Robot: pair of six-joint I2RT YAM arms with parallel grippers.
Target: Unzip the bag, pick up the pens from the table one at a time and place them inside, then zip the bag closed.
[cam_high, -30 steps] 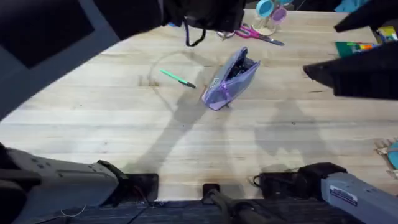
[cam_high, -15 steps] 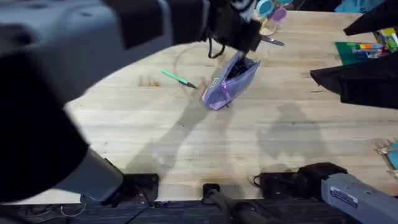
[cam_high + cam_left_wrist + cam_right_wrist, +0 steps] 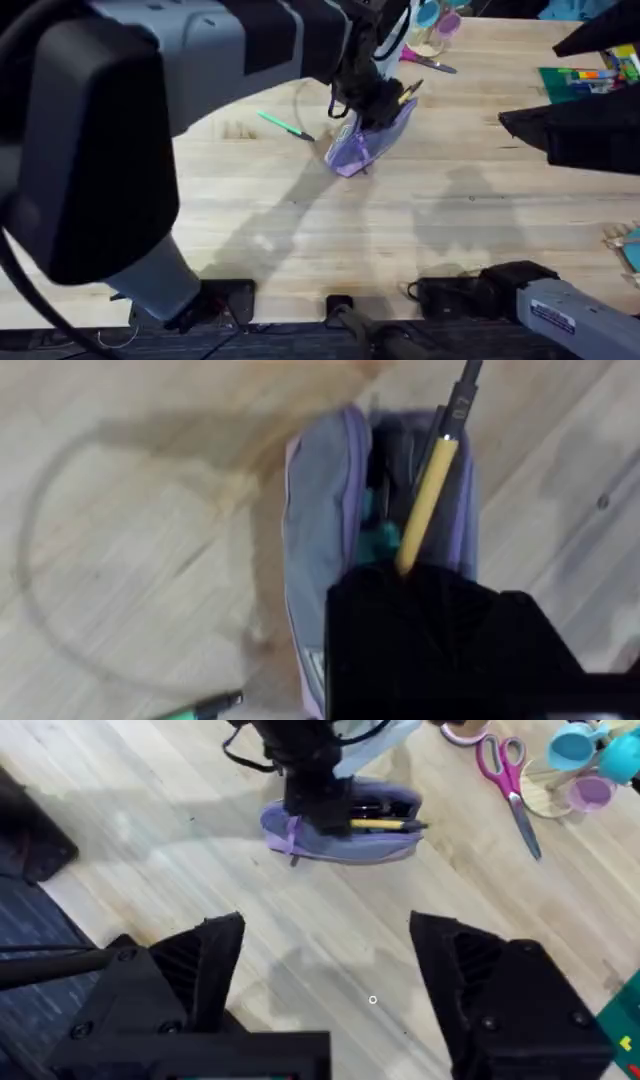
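The lavender bag [image 3: 352,148] lies on the table [image 3: 300,230] with its zipper open. It also appears in the left wrist view [image 3: 318,510] and the right wrist view [image 3: 340,842]. My left gripper [image 3: 372,95] is directly over the bag, shut on the yellow pen [image 3: 428,490]. The yellow pen [image 3: 385,823] lies along the open mouth with its dark tip past the bag's far end. The green pen [image 3: 285,125] rests on the wood to the left of the bag. My right gripper [image 3: 340,970] hovers open and empty, well to the right of the bag.
Pink-handled scissors [image 3: 428,62] and small coloured cups [image 3: 435,15] sit behind the bag at the table's far edge. A green box of markers [image 3: 585,75] lies at the far right. The left arm looms large over the left of the overhead view.
The left arm came from the back of the table toward me and down onto the bag, carrying the yellow pen. The bag, the green pen and the right arm stayed put.
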